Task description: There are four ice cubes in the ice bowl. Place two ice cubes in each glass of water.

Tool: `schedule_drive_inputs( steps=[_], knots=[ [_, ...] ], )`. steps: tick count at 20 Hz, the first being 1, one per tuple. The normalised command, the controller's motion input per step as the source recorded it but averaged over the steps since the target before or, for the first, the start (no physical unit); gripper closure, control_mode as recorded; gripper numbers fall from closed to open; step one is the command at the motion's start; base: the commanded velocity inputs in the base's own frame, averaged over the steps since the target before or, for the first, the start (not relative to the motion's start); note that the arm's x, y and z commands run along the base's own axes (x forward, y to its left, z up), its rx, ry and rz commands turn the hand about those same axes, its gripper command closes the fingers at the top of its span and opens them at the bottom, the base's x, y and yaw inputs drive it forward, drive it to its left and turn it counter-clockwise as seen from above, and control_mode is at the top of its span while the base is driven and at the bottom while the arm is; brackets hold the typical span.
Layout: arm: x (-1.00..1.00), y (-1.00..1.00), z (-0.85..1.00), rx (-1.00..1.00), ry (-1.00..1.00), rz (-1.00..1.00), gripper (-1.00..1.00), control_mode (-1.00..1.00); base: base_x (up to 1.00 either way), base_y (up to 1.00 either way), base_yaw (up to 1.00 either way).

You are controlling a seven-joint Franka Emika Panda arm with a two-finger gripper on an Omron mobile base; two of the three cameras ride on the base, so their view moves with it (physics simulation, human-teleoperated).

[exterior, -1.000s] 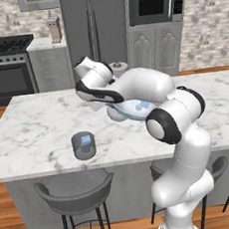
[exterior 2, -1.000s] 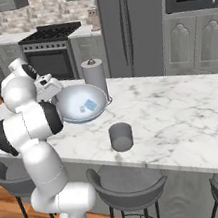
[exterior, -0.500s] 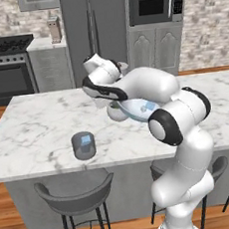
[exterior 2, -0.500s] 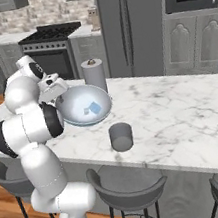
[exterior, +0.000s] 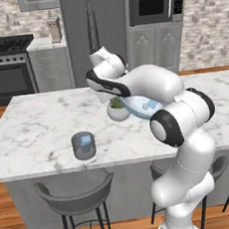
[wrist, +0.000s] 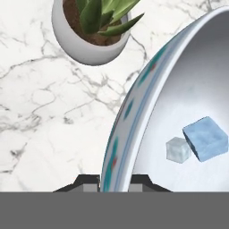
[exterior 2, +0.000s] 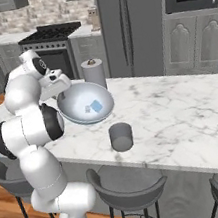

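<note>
Ice bowl (wrist: 134,112), unlabelled, has its rim gripped between the fingers (wrist: 114,181).

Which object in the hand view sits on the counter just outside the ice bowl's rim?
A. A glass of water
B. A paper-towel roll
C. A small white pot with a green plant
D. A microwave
C: the small white pot with green leaves stands on the marble counter beside the ice bowl, whose rim sweeps past it.
</note>
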Motion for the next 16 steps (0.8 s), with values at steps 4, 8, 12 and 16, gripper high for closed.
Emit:
schedule_drive_inputs(
  steps=[4, 8, 12, 16],
  knots=[
    [0.00, -0.04, 0.04, 0.00, 0.00, 0.00, 1.00, -1.00, 0.00, 0.00, 0.00],
    [0.00, 0.00, 0.00, 0.00, 0.00, 0.00, 1.00, -1.00, 0.00, 0.00, 0.00],
    [0.01, -0.06, 0.00, 0.00, -0.03, 0.00, 1.00, -1.00, 0.00, 0.00, 0.00],
    [0.09, -0.01, 0.00, 0.01, -0.08, 0.00, 1.00, -1.00, 0.00, 0.00, 0.00]
  ],
)
